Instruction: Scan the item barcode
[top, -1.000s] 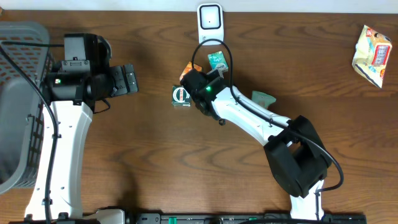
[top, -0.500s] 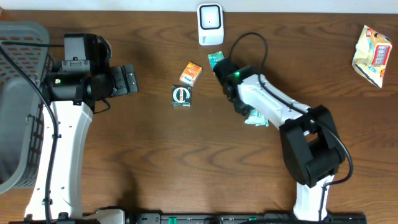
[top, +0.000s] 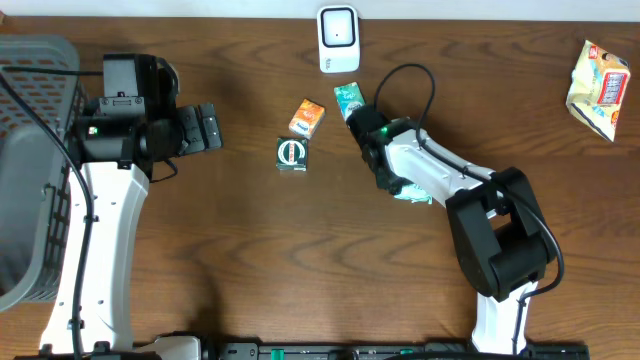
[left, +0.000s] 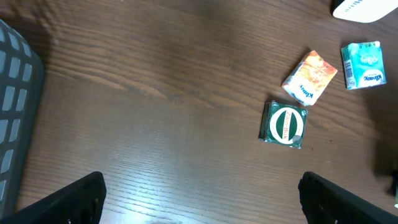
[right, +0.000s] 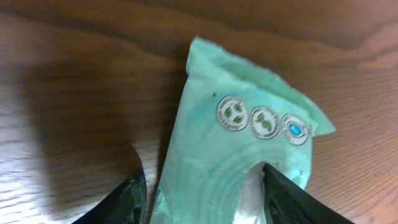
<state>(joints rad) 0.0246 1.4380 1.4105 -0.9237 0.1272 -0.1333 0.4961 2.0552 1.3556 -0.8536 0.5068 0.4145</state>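
Observation:
A mint-green flat packet (right: 242, 149) lies on the wooden table, and my right gripper (right: 202, 190) stands astride its near end. The right finger (right: 298, 199) rests against the packet, while a thin strip of table shows between the left finger (right: 127, 202) and the packet's edge. From above, the packet (top: 413, 193) pokes out beside the right gripper (top: 392, 180). The white scanner (top: 338, 38) stands at the table's far edge. My left gripper (top: 205, 128) hovers wide open over bare wood (left: 202, 199), holding nothing.
An orange pack (top: 308, 118), a dark green box (top: 291, 154) and a teal tissue pack (top: 348, 98) lie between the scanner and the arms. A snack bag (top: 598, 88) sits far right. A grey basket (top: 30, 160) fills the left edge.
The right arm swung from the orange pack and green box over to the mint-green packet, which shifted toward the table's front. Its jaws have narrowed around the packet. The left arm is still.

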